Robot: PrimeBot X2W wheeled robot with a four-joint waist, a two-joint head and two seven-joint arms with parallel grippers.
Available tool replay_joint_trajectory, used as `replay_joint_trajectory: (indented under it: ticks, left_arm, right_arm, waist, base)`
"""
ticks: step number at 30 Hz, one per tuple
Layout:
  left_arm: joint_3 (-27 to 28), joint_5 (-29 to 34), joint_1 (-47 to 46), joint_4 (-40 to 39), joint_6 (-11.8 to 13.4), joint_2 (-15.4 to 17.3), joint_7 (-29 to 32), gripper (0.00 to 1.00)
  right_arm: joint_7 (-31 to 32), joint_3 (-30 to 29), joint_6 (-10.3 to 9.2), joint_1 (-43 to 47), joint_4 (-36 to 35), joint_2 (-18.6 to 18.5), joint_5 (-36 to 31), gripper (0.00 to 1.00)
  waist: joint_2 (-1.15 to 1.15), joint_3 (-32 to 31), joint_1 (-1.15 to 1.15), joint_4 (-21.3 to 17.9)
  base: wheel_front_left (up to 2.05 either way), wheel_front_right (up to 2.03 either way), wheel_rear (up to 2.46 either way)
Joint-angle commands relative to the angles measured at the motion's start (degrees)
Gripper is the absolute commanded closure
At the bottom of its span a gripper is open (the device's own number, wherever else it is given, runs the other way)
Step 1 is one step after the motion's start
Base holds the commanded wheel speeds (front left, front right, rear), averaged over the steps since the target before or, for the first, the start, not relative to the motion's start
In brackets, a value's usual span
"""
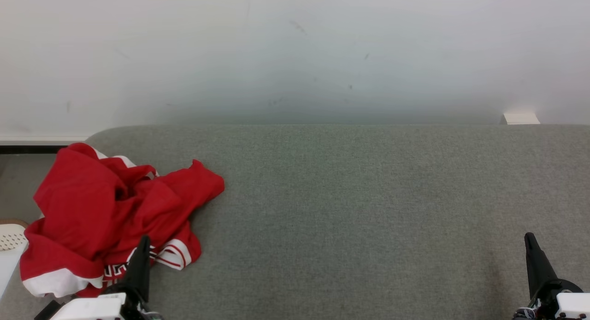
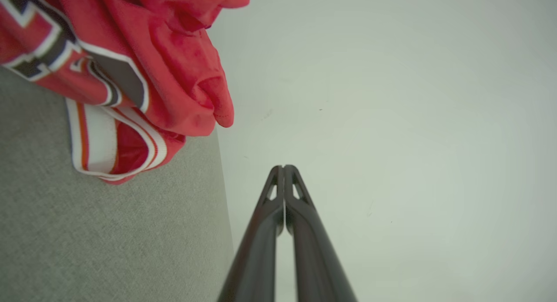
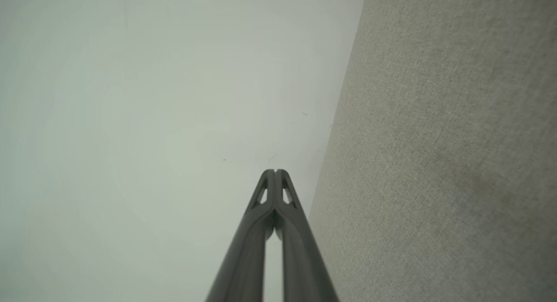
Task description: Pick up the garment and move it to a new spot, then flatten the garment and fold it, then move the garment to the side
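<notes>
While the red garment (image 1: 115, 209) lies at the left end of the grey cushion (image 1: 368, 195), my left gripper (image 1: 144, 240), pinched closed and empty, sits just beside its near hem; my right gripper (image 1: 530, 239), also closed, is well apart

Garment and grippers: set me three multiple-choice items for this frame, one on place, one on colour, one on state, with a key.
1. Where on the grey surface does the garment lie in the head view?
A) left end
B) middle
C) right end

2. What is its main colour?
A) blue
B) red
C) green

3. How do the left gripper and right gripper stand?
A) both open
B) both shut, empty
C) left shut on the garment

Key:
1 A, it is bunched at the left end.
2 B, it is red with white trim.
3 B, each wrist view shows its gripper closed with nothing held.
</notes>
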Motion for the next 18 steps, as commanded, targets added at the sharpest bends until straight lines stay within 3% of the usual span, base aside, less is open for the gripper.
replay_joint_trajectory:
  ticks: [1, 18]
  left_arm:
    - [0.09, -0.79, -0.37, -0.16, -0.41, 0.38, 0.17, 1.00]
    - [0.09, -0.79, -0.37, -0.16, -0.41, 0.38, 0.17, 1.00]
  right_arm:
    - [0.12, -0.18, 0.03, -0.70, -0.23, -0.10, 0.11, 1.00]
    - [0.11, -0.18, 0.03, -0.70, -0.23, -0.10, 0.11, 1.00]
  waist:
    - [0.00, 0.00, 0.00, 0.00]
    - [0.00, 0.00, 0.00, 0.00]
  base:
    - [0.00, 0.00, 0.00]
    - [0.00, 0.00, 0.00]
